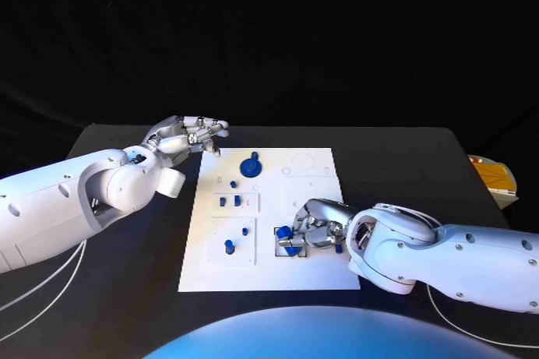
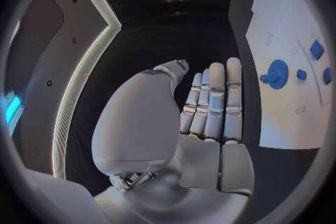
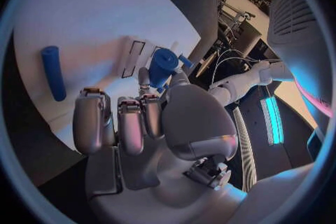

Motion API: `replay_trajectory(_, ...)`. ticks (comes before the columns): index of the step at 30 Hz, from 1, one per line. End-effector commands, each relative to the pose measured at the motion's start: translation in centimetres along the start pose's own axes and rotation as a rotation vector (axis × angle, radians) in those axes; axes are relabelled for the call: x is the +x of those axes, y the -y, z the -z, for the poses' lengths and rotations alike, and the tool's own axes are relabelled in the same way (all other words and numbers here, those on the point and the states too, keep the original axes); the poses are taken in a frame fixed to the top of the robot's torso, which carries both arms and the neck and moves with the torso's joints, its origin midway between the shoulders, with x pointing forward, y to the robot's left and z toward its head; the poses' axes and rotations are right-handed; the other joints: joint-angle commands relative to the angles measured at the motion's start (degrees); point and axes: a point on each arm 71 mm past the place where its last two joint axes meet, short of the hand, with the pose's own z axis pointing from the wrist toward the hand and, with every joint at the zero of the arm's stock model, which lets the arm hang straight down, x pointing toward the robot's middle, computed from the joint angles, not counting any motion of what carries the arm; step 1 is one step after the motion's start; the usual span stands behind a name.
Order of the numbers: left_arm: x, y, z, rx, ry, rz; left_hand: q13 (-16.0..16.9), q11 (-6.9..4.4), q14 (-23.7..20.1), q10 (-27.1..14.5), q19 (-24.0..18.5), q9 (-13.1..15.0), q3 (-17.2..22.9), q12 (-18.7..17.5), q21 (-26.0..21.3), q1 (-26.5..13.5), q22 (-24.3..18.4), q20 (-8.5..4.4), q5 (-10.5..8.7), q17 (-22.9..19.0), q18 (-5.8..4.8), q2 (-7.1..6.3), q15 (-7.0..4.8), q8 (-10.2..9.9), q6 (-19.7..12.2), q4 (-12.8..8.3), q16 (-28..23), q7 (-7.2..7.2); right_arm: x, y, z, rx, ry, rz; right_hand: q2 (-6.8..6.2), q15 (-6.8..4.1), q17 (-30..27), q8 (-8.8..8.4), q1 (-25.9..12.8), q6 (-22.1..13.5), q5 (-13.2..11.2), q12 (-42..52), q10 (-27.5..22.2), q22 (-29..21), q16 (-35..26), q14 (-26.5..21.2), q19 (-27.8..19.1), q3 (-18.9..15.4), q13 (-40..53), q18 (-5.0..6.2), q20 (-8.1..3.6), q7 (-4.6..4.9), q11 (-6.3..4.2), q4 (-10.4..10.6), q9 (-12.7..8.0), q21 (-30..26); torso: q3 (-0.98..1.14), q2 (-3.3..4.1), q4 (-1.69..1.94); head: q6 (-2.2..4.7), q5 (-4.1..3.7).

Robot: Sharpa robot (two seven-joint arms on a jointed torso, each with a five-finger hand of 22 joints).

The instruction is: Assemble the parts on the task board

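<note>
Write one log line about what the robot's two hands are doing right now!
left hand: open, off white task board | right hand: fingers pinch small blue cylinder part over board | blue gear: lying on board

The right robot hand is covering part of the task board, hiding how the blue part at its fingertips is seated. The small blue pieces are showing small in the head view. The worktop is partly hiding an orange-and-white object beside it.
</note>
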Motion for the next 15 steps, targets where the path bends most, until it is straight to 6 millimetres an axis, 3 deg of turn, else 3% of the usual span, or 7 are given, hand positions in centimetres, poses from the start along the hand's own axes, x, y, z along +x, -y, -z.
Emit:
replay_trajectory(1, 0.29, 0.11, -0.09, 0.012, -0.014, -0.005, 0.0, -0.07, -0.1, -0.5, 0.2, 0.1, 0.0, 0.2, -0.3, 0.0, -0.1, 0.20, 0.25, 0.0, 0.76, 0.13, 0.47, 0.2, -0.3, 0.0, -0.2, 0.07, 0.25, 0.06, -0.15, 0.011, -0.027, 0.015, 0.01, -0.55, 12.9, -0.19, -0.6, 2.4, -0.4, -0.1, 1.4, 8.4, 0.3, 5.5, 1.1, -0.6, 6.8, -1.14, -0.46, -1.86, -0.37, 0.0, 0.2, 0.3, 0.02, -0.03, 0.17, -0.07, -0.19)
replay_trajectory(6, 0.28, 0.12, -0.11, 0.014, -0.014, -0.009, 0.0, -0.07, -0.1, -0.5, 0.2, 0.1, 0.0, 0.2, -0.3, 0.0, -0.1, 0.20, 0.25, 0.0, 0.76, 0.13, 0.47, 0.2, -0.3, 0.0, -0.2, 0.07, 0.23, 0.10, -0.41, 0.016, -0.020, 0.024, 0.59, -0.66, 13.1, 0.05, -1.7, 2.6, -2.1, -0.2, 1.5, 8.6, 0.3, 5.6, 1.2, -2.4, 6.9, -1.19, -0.56, -1.99, -0.49, 0.0, 0.9, 0.5, 0.08, -0.03, 0.11, -0.07, 0.01)
replay_trajectory(9, 0.29, 0.12, -0.10, 0.014, -0.015, -0.009, 0.0, -0.07, -0.1, -0.5, 0.2, 0.1, 0.0, 0.2, -0.3, 0.0, -0.1, 0.20, 0.25, 0.0, 0.76, 0.13, 0.47, 0.2, -0.3, 0.0, -0.2, 0.07, 0.19, 0.11, -0.53, 0.019, -0.012, 0.031, 1.55, -0.74, 13.1, 0.23, -2.8, 2.7, -5.2, -0.4, 1.5, 8.7, 0.3, 5.6, 1.3, -4.9, 6.9, -1.20, -0.64, -2.07, -0.58, 0.0, 1.7, 0.5, 0.07, -0.01, 0.10, -0.07, 0.03)
replay_trajectory(11, 0.29, 0.12, -0.09, 0.013, -0.015, -0.010, 0.0, -0.07, -0.1, -0.5, 0.2, 0.1, 0.0, 0.2, -0.3, 0.0, -0.1, 0.20, 0.25, 0.0, 0.76, 0.13, 0.47, 0.2, -0.3, 0.0, -0.2, 0.07, 0.15, 0.11, -0.62, 0.020, -0.004, 0.038, 2.54, -0.77, 13.1, 0.35, -3.7, 2.7, -8.9, -0.6, 1.5, 8.8, 0.3, 5.6, 1.3, -8.2, 6.8, -1.20, -0.69, -2.12, -0.61, 0.0, 2.7, 0.4, 0.04, -0.01, 0.08, -0.07, 0.04)
replay_trajectory(15, 0.27, 0.12, -0.08, 0.013, -0.014, -0.010, 0.0, -0.07, -0.1, -0.5, 0.2, 0.1, 0.0, 0.2, -0.3, 0.0, -0.1, 0.20, 0.25, 0.0, 0.76, 0.13, 0.47, 0.2, -0.3, 0.0, -0.2, 0.07, 0.13, 0.08, -0.74, 0.022, 0.001, 0.049, 2.29, -0.81, 13.1, 0.35, -5.3, 2.5, -9.9, -0.8, 1.4, 8.8, 0.3, 5.6, 1.2, -11.4, 6.8, -1.17, -0.75, -2.12, -0.64, 0.0, 3.3, 0.1, 0.01, -0.08, 0.04, -0.07, 0.03)
